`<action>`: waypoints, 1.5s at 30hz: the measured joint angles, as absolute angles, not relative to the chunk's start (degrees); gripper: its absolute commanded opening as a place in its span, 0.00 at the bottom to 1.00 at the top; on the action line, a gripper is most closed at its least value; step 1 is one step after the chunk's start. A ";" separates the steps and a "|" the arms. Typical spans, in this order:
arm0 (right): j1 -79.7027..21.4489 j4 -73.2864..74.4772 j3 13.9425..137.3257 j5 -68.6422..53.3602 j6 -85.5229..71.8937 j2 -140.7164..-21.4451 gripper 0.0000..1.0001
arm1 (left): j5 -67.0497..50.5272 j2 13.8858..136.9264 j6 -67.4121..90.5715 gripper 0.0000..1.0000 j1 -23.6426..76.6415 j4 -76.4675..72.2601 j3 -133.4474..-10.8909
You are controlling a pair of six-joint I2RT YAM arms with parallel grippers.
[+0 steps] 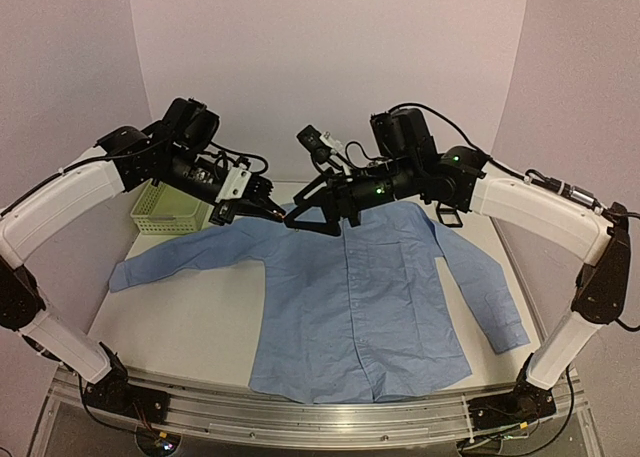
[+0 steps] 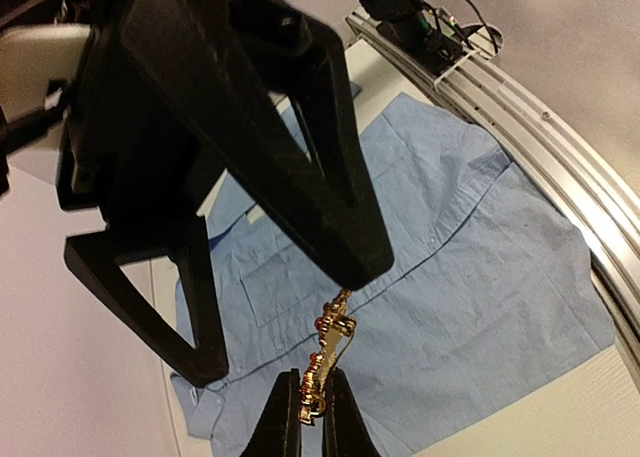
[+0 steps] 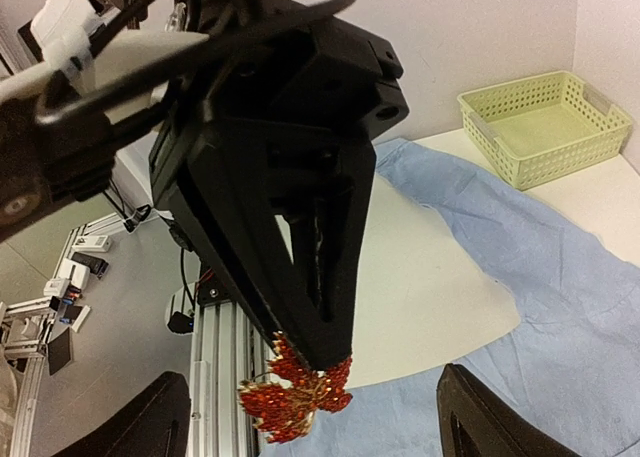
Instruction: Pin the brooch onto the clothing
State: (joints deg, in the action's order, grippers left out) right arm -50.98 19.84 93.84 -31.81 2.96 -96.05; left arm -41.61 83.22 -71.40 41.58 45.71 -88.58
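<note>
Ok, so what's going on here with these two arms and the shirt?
Two robot arms meet in mid-air above a light blue button-up shirt spread flat on the pale table. The left arm's jaws are shut on a small gold and red beaded brooch; the right arm's jaws stand wide open close beside it. The brooch is not yet pinned to the shirt.

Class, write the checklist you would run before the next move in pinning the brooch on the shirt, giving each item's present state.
1. Left gripper shut on the brooch: ok.
2. Right gripper open: ok.
3. Shirt spread flat, front up: ok.
4. Brooch clasp open: cannot tell.
5. Brooch down at the shirt: not ok, held in the air above it.
</note>
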 measured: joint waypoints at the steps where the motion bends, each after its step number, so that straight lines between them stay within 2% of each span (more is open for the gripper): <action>1: -50.98 19.83 93.84 -31.13 2.94 -96.05 0.87 | -40.06 83.40 -69.11 0.00 41.58 45.98 -88.36; 9: -50.98 16.82 86.44 -23.72 -1.63 -93.32 0.83 | -32.11 87.94 -46.33 0.00 41.58 48.20 -88.84; 16: -50.99 0.27 69.80 -20.30 -13.82 -89.73 0.75 | -31.41 88.88 -26.42 0.00 41.58 49.21 -88.84; 19: -51.16 -4.16 67.11 -19.33 -16.91 -89.73 0.74 | -31.89 88.89 -20.66 0.00 41.58 49.54 -88.84; 21: -51.34 -6.81 66.81 -19.05 -18.16 -89.73 0.71 | -32.55 88.90 -17.64 0.00 41.58 49.60 -88.84; 24: -51.67 -11.40 66.83 -19.15 -19.50 -89.73 0.60 | -33.38 88.90 -15.20 0.00 41.58 49.58 -88.84; 27: -51.98 -13.72 66.83 -19.39 -20.29 -89.78 0.58 | -33.79 88.90 -14.21 0.00 41.58 49.56 -88.84; 33: -52.18 -14.88 66.83 -19.26 -20.43 -90.04 0.43 | -34.54 88.91 -14.17 0.00 41.58 49.69 -89.15; 37: -52.18 -15.25 66.91 -19.32 -20.12 -91.08 0.39 | -34.89 88.92 -15.12 0.00 41.58 50.08 -89.74; 45: -52.19 -14.96 67.21 -19.66 -19.27 -93.80 0.17 | -35.14 89.24 -16.52 0.00 41.54 50.84 -90.41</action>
State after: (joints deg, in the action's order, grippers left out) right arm -52.19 -14.96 67.21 -19.66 -19.27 -93.80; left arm -35.14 89.24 -16.52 41.54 50.84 -90.41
